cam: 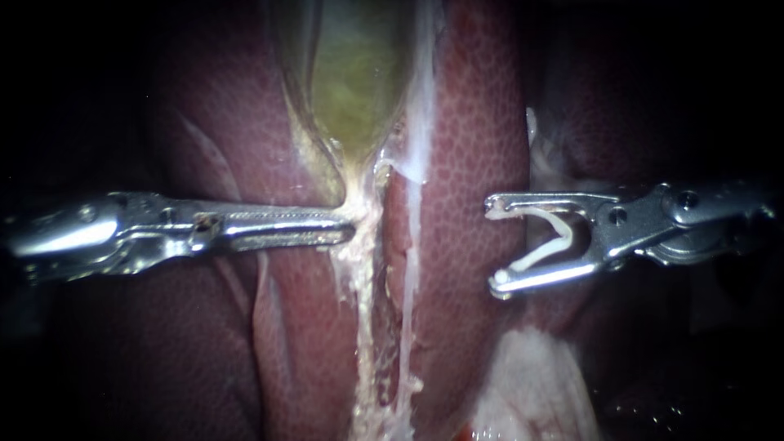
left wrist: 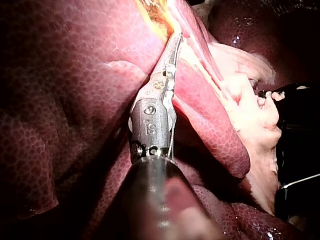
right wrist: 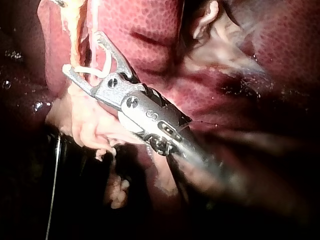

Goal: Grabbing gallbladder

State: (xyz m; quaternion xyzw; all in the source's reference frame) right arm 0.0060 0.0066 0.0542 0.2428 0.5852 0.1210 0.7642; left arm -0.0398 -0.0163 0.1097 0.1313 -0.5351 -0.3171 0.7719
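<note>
left instrument (cam: 349, 226): our jaws pinch the gallbladder (cam: 359, 82) neck; its body runs up and down.
right instrument (cam: 494, 245): jaws spread around a clip (cam: 563, 237), farther off.

Bright light falls on the middle; the edges lie in darkness.

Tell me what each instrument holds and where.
The left instrument grips the gallbladder at its tapered end; the right instrument holds a white clip by its two ends, between spread jaws.
</note>
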